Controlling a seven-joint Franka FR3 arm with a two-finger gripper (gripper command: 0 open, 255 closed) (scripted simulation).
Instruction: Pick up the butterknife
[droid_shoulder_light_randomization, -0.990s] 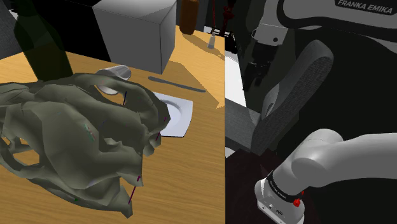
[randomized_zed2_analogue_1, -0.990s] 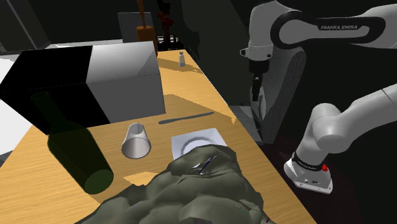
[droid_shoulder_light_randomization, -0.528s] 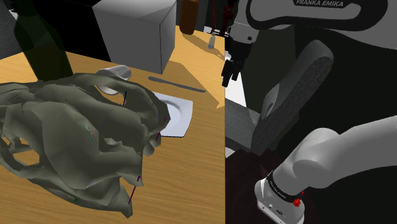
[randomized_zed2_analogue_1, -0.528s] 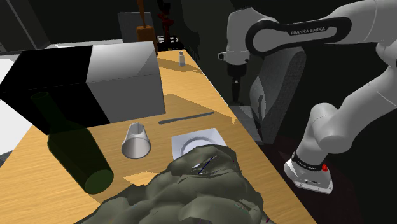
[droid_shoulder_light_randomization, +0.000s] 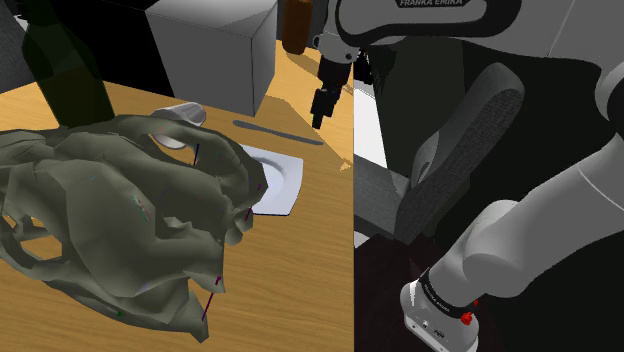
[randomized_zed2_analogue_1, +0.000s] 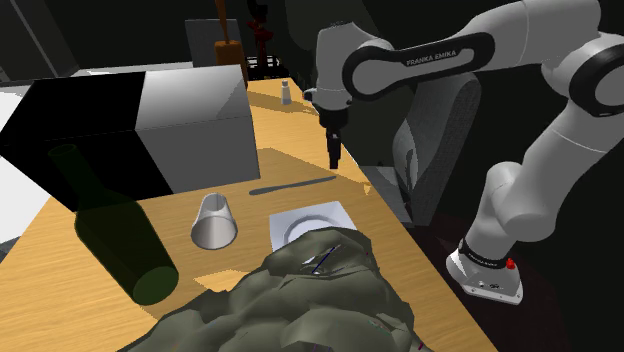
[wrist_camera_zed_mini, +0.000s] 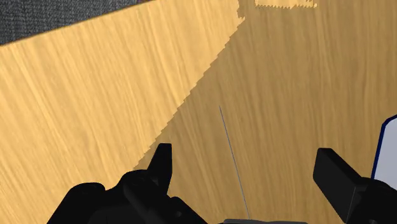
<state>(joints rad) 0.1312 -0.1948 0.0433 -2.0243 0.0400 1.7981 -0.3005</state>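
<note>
Containers first, 2nd exterior view. White square plate (randomized_zed2_analogue_1: 335, 213) sat on the wood table (randomized_zed2_analogue_1: 80, 300), its round well bare where visible; its 6 o'clock edge went under a big olive-grey skull-like lump (randomized_zed2_analogue_1: 300, 300). At the plate's 9 o'clock, just beside it, a pale cup (randomized_zed2_analogue_1: 213, 222) lay tipped, mouth toward the camera, inside showing plain grey. Further out at 9 o'clock a dark green bottle (randomized_zed2_analogue_1: 115, 235) stood upright. Contents: couldn't tell through the dark glass. Big closed box (randomized_zed2_analogue_1: 150, 120), black, grey and white faces, stood at the plate's 11 o'clock. Small shaker (randomized_zed2_analogue_1: 286, 93) stood upright far back at 12 o'clock, near the table edge.

Butterknife (randomized_zed2_analogue_1: 293, 185) lay flat on the table at the plate's 12 o'clock, apart from it, between plate and box, running approx. 9 to 3.

Gripper (randomized_zed2_analogue_1: 334, 160) hung pointing down over the knife's 3 o'clock end, above it, not touching. Wrist view: fingers (wrist_camera_zed_mini: 164, 159) stood wide apart w/ nothing between them but the table and the knife (wrist_camera_zed_mini: 232, 162), seen as a thin line running away from the gripper (wrist_camera_zed_mini: 244, 153). Gripping nothing.

Shoulder view agreed: gripper (droid_shoulder_light_randomization: 319, 120) sat over the knife (droid_shoulder_light_randomization: 279, 132) at its 3 o'clock end, plate (droid_shoulder_light_randomization: 275, 180) at the knife's 6 o'clock.
</note>
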